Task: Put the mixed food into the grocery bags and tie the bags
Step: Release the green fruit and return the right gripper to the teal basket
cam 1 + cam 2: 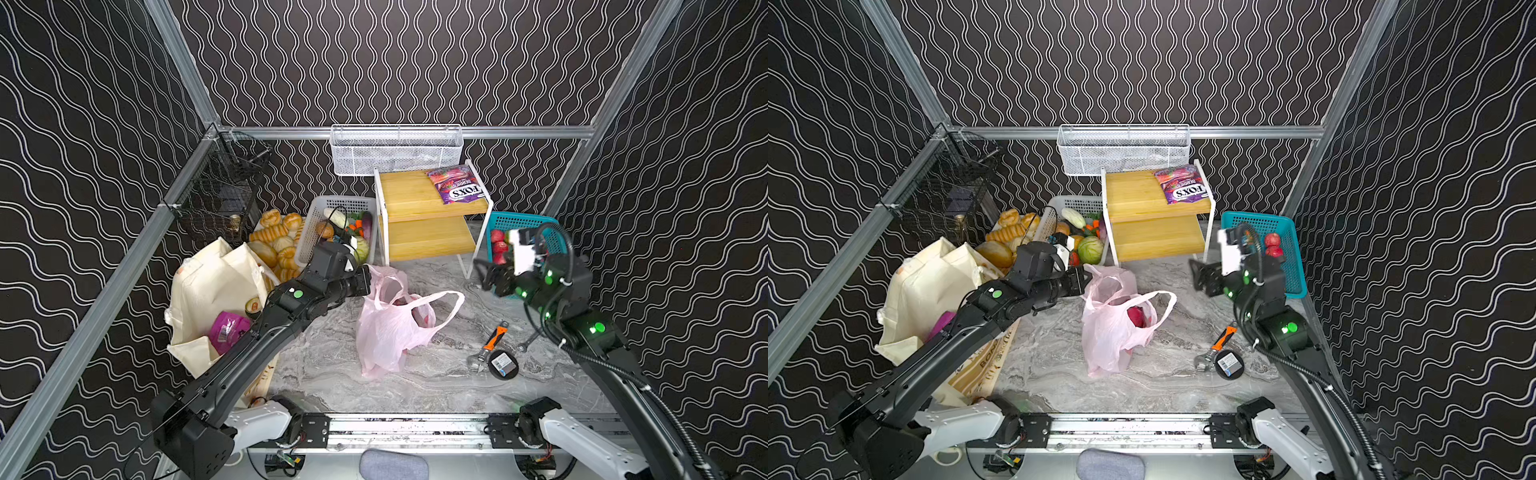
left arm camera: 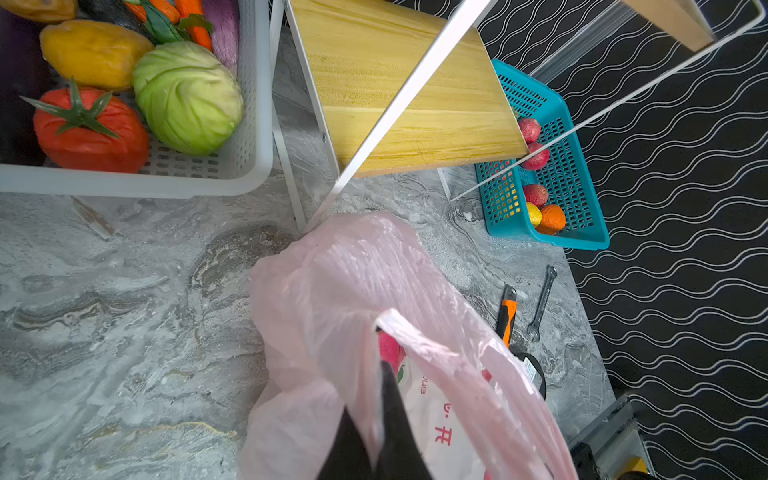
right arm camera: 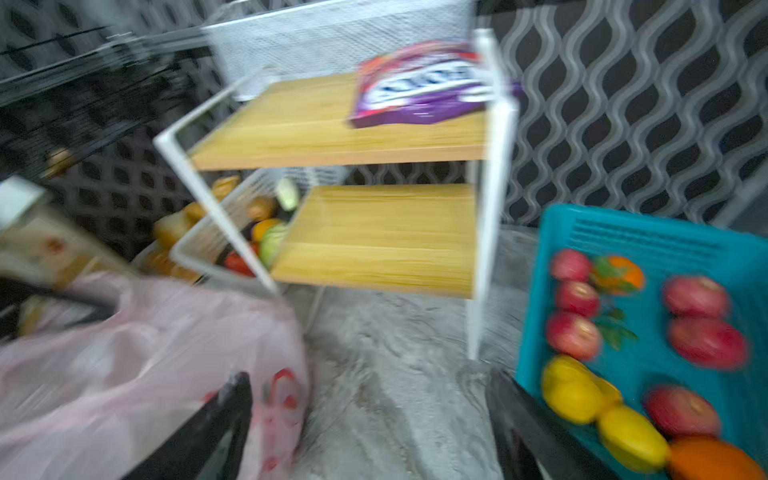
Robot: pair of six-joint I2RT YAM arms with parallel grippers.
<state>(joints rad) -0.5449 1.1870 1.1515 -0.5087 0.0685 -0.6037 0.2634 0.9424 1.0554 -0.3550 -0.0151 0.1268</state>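
While L tool [image 2: 374,399] pinches pink bag [image 1: 390,328] rim, R tool [image 1: 486,276], spread & empty, is nearer arm to candy bag [image 1: 457,185], up on shelf [image 1: 409,195] top, further back.

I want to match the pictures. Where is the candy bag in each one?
Top view: candy bag on the shelf's top board, right end.
Top view: candy bag, again the top board's right end.
Left wrist: not in it.
Right wrist: blurred, on the top board.
Shared landmark: the shelf, in all four.
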